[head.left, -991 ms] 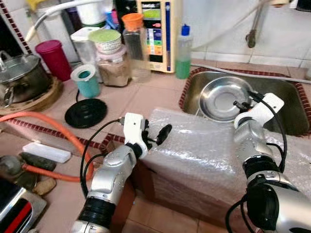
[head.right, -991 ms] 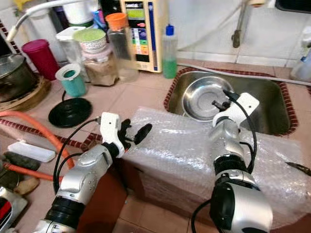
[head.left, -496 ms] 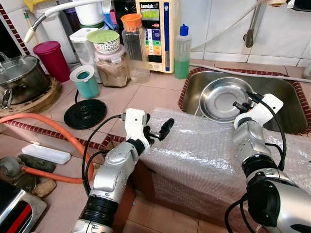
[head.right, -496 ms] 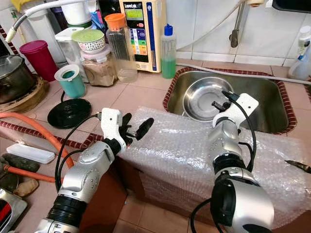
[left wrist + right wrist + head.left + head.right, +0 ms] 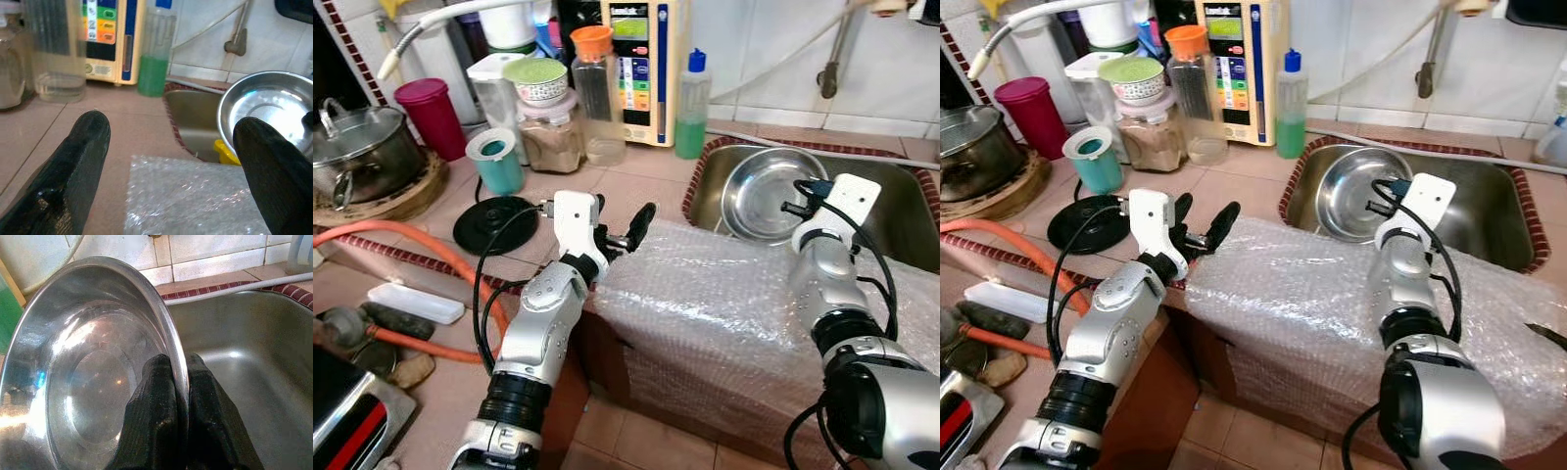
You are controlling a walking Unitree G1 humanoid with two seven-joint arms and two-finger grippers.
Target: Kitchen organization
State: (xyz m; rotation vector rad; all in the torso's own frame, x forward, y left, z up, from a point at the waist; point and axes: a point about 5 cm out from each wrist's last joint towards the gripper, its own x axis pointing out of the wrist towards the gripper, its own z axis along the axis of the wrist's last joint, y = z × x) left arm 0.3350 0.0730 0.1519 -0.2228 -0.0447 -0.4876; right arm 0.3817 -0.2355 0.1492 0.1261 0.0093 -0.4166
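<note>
In the sink (image 5: 891, 225), right claw (image 5: 177, 382) pinches steel bowl (image 5: 93, 362).

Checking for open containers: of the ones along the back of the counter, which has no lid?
The teal cup, in front of the jars; its top is open. The maroon tumbler, orange-capped bottle and blue-capped green soap bottle are closed.

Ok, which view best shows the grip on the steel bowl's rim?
Right wrist view: the right gripper pinches the steel bowl at its rim, close up. Both eye views show the bowl tilted in the sink, the contact hidden. Left wrist view catches only its far side.
</note>
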